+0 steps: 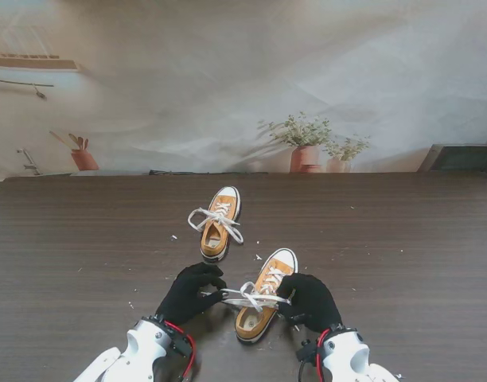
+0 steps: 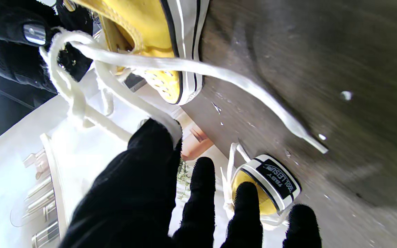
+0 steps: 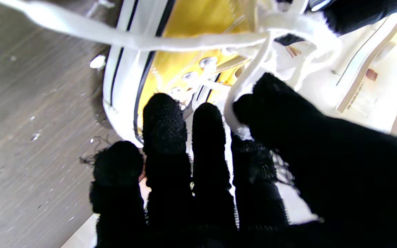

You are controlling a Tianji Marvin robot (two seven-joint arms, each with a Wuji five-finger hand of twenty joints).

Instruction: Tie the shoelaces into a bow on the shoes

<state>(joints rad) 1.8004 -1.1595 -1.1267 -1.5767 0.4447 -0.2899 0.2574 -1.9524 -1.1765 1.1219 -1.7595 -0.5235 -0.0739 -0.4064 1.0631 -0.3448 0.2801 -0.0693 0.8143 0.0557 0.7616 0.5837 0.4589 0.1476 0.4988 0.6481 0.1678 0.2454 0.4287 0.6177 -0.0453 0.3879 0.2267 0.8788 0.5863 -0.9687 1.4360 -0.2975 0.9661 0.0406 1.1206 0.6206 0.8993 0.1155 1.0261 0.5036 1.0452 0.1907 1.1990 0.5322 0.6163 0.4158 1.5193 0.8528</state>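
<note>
Here both black-gloved hands flank the near shoe (image 1: 262, 296) on the table (image 1: 84, 239): left hand (image 1: 189, 293) and right hand (image 1: 310, 299) each pinch its white lace (image 1: 247, 296); far shoe (image 1: 220, 222) untouched.

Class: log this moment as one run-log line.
stage: tying | left hand: pinching white lace | right hand: pinching same lace | near yellow canvas shoe: bow unfinished

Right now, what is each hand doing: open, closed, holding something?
Left hand: part shut on the lace of the nearer shoe.
Right hand: part open on the same lace.
</note>
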